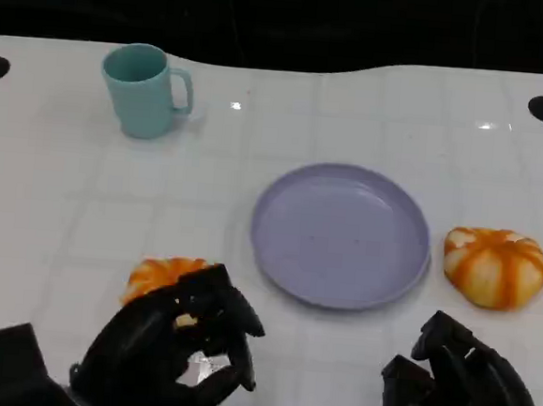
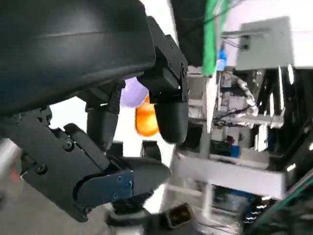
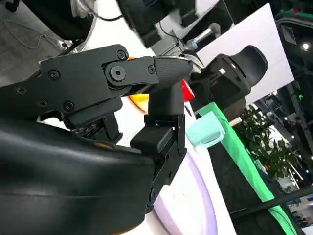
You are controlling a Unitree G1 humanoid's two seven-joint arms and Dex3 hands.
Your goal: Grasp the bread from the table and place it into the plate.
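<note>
Head view, one moment. Two orange-and-white striped round bread rolls are lying on the white glossy desk [image 1: 53, 233]. One bread roll [image 1: 160, 275] is sitting at lower left of the frame, directly behind the left robot hand [image 1: 180, 346], whose black fingers are curling over its near edge. The other bread roll [image 1: 493, 266] is resting at right of the frame, just beside the rim of the round lavender plastic plate [image 1: 341, 235], which is lying at centre with nothing on it.

Key relation: the lower-left roll is lying just up-frame of the left robot hand, and the plate is lying up and to the right of that roll. The roll is round, so no long axis is mattering for approach. The left hand is far nearer this roll than the right robot hand [image 1: 455, 377], which is sitting at lower right, below the second roll and apart from it.

Left hand state: fingers are bending around an open hollow; they are possibly touching the roll's near side, but the overlap is hiding contact, so I cannot tell whether it is gripping. Right hand: fingers are curling inward, holding nothing.

A teal ceramic mug [image 1: 144, 90] is standing at upper left, well apart.
</note>
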